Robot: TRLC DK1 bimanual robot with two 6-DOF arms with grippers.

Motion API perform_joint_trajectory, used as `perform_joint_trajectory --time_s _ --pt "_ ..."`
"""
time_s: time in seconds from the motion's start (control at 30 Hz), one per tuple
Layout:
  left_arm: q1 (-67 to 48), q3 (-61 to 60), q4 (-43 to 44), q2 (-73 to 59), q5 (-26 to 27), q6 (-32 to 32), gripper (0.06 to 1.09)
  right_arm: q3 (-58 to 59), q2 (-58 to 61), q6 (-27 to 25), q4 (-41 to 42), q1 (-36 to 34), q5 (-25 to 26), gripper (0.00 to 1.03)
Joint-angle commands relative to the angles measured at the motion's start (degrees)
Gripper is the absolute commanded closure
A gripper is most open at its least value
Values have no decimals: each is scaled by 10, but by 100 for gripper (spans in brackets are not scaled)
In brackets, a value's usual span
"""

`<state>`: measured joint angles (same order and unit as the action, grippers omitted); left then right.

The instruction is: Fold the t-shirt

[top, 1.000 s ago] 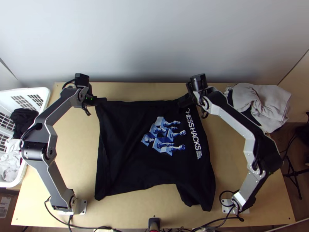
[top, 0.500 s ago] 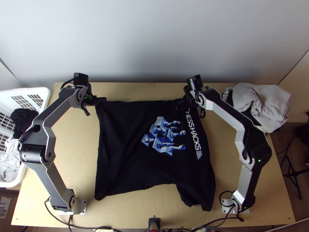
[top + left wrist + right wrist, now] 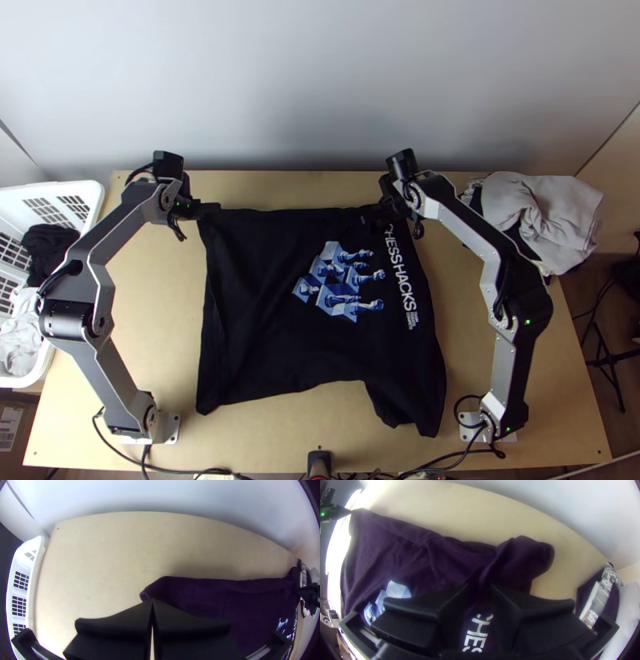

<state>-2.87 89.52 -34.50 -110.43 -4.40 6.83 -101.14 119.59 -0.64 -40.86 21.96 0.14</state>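
White plastic at the far left: a basket point(image 3: 95, 204) with slotted walls stands beside the light wooden table point(image 3: 160, 304), with black cloth point(image 3: 48, 250) and white cloth point(image 3: 20, 336) in it.

Next comes the left gripper point(image 3: 214, 208), near the table's far edge. Its two flat black fingers are brought together on the far left corner of the black t-shirt with blue-and-white chess print point(image 3: 264, 320), and the left wrist view shows their tips meeting there.

The t-shirt lies spread across the middle of the table, wrinkled, a lengthwise crease down its left part. Its far edge runs fairly straight; the near edge is uneven, with its right part reaching closer to the table's near edge. White lettering point(image 3: 400, 276) runs down its right side.

The right gripper point(image 3: 370, 220) is over the shirt's far right part. Its fingers stand a narrow gap apart, with raised dark cloth showing between and beyond their tips.

Farthest right, a heap of light grey cloth point(image 3: 544, 216) lies at the table's far corner.
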Motion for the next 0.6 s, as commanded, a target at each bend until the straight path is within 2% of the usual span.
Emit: perform_joint_trajectory --time_s 0.0,0.03,0.13,0.57 --pt "0 0 0 3 0 -6 105 -30 13 2 -5 -1 -4 86" --pt "0 1 0 3 0 -6 105 -38 18 2 -5 -2 -4 94" --pt "0 6 0 3 0 -7 105 -63 28 2 -5 -9 -5 99" --pt "3 20 0 4 0 -19 105 -127 40 16 -17 -16 -4 100"
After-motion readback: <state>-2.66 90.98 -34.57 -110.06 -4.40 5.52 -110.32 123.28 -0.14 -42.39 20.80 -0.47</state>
